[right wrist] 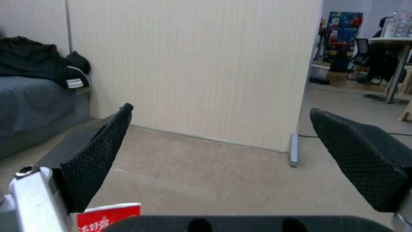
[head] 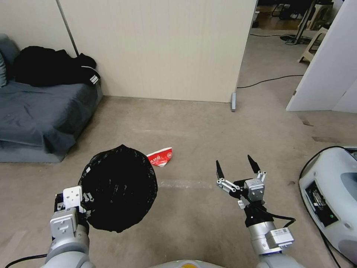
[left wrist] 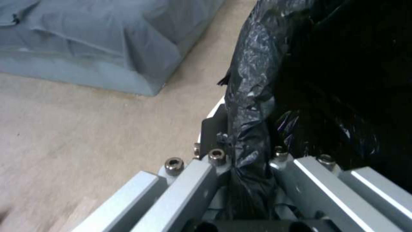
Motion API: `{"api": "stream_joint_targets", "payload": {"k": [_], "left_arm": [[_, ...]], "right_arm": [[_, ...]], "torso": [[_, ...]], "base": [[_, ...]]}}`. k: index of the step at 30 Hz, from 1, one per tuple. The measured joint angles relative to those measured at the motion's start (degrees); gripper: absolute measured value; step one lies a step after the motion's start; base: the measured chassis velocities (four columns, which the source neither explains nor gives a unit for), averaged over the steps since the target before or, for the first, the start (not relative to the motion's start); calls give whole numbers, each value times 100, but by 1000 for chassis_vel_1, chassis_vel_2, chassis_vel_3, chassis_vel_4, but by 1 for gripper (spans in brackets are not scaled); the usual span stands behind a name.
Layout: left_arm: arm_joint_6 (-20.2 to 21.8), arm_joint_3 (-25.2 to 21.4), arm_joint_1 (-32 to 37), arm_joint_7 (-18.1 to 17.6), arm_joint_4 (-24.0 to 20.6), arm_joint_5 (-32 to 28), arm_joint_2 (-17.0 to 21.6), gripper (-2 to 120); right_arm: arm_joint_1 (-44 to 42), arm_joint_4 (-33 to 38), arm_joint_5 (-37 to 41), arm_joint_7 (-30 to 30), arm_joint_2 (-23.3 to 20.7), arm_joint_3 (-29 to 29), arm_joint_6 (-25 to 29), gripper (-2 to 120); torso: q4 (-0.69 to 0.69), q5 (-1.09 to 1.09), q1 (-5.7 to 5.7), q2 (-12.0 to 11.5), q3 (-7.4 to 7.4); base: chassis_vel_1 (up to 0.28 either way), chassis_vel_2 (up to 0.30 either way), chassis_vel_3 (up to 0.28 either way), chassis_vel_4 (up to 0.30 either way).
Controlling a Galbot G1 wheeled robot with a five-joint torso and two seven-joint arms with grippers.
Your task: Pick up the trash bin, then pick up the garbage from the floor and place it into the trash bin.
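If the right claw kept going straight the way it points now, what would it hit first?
Probably the beige partition wall. The open right claw points across bare floor at it, with the red-white paper cup low and off to the side. Depth is uncertain.

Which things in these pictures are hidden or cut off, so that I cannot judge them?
- Trash bin: head view, the black bag covers its white body; the inside is dark.
- Left gripper: head view, its fingertips sit behind the bag rim.
- Red-white cup: head view, the bin covers its near end; right wrist view, the edge and the open right gripper cut it.
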Motion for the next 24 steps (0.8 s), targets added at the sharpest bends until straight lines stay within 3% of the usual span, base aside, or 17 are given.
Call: {"api": "stream_joint_targets", "payload": {"k": [9, 24], "left_arm": [[-83, -40, -3, -10, 4, 5, -4, 0], [-113, -53, -4, -27, 10, -48, 11, 0]], "right_arm": [[-20, 5, -32, -73, 0, 12, 204, 100], [-79, 23, -87, -139, 0, 17, 355, 100]], "torso": [[0, -1, 0, 0, 0], [1, 0, 0, 0, 0]], "base": [[-94, 110, 104, -102], [0, 0, 0, 0]]}}
